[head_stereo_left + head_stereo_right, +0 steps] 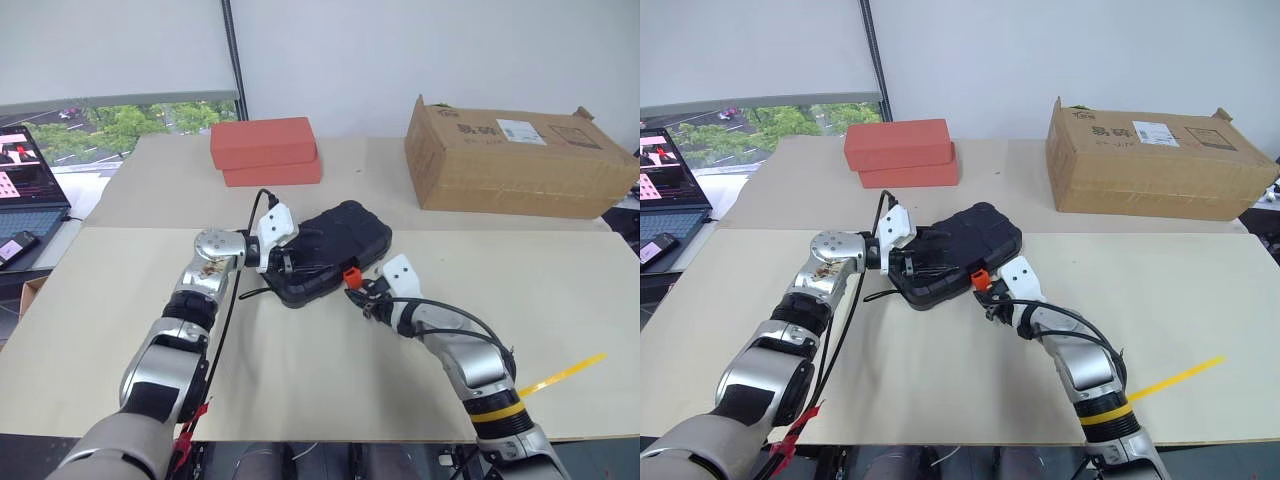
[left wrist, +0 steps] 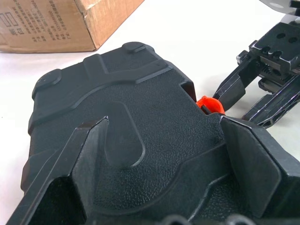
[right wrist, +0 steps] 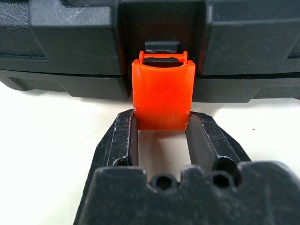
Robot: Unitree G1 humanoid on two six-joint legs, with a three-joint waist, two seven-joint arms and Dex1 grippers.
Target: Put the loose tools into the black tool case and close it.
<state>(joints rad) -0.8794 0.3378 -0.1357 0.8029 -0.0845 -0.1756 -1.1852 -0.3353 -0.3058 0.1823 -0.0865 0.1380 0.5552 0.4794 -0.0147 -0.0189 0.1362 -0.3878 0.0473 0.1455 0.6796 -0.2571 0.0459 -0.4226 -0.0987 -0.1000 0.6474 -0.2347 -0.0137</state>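
— So, what sits on the table (image 1: 560, 300), biggest first?

— At the far right, a brown cardboard box (image 1: 515, 158). At the far left of it, 2 red-orange boxes (image 1: 265, 151) stacked one on the other. Between them and nearer, the black tool case (image 1: 335, 250) lies closed near the middle of the table, lid down on its base.

— And the arms?

— The left gripper (image 2: 164, 154) reaches in from the left, its 2 fingers spread wide across the case's lid, 1 finger (image 2: 70, 159) lying on the textured top and the other at the case's near edge.

— The right one?

— The right gripper (image 3: 161, 140) meets the case's near side, its fingers pinching the lower end of the small orange latch (image 3: 162, 96), which hangs down at the seam.

— Anything else?

— A strip of yellow tape (image 1: 562, 374) lies at the near right.
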